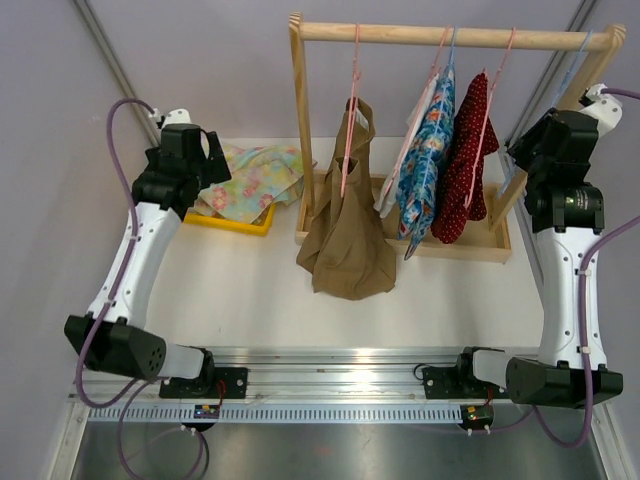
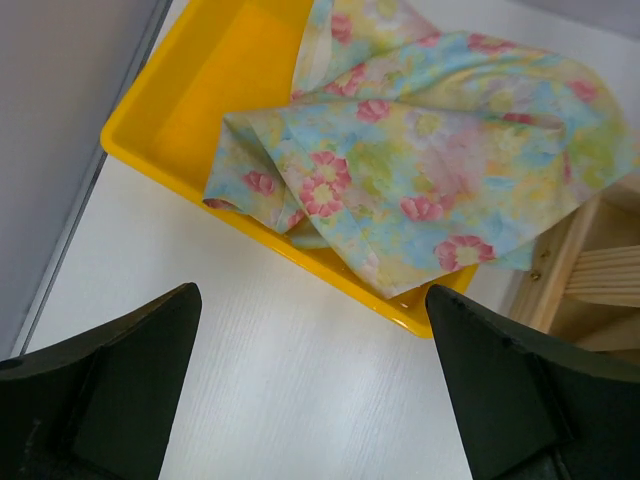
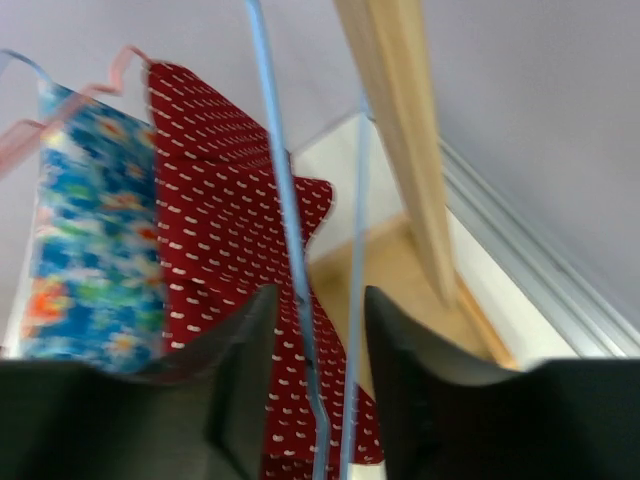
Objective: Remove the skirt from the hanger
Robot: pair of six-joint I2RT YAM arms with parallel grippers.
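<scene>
A brown skirt (image 1: 345, 230) hangs from a pink hanger (image 1: 350, 100) on the wooden rack (image 1: 455, 36); its hem rests on the table. A blue floral garment (image 1: 428, 150) and a red dotted garment (image 1: 465, 165) hang beside it on a blue and a pink hanger respectively. A bare blue hanger (image 1: 575, 65) hangs at the rack's right end. My right gripper (image 1: 520, 155) is beside it; in the right wrist view my right gripper (image 3: 320, 295) is open, with the blue hanger's wires (image 3: 300, 300) between the jaws, untouched. My left gripper (image 2: 310, 292) is open and empty above the table.
A yellow tray (image 2: 180, 100) at the back left holds a pastel floral cloth (image 2: 440, 150), which spills over its right edge toward the rack base (image 1: 470, 245). The rack's right post (image 3: 400, 130) stands close to my right gripper. Grey walls flank both sides.
</scene>
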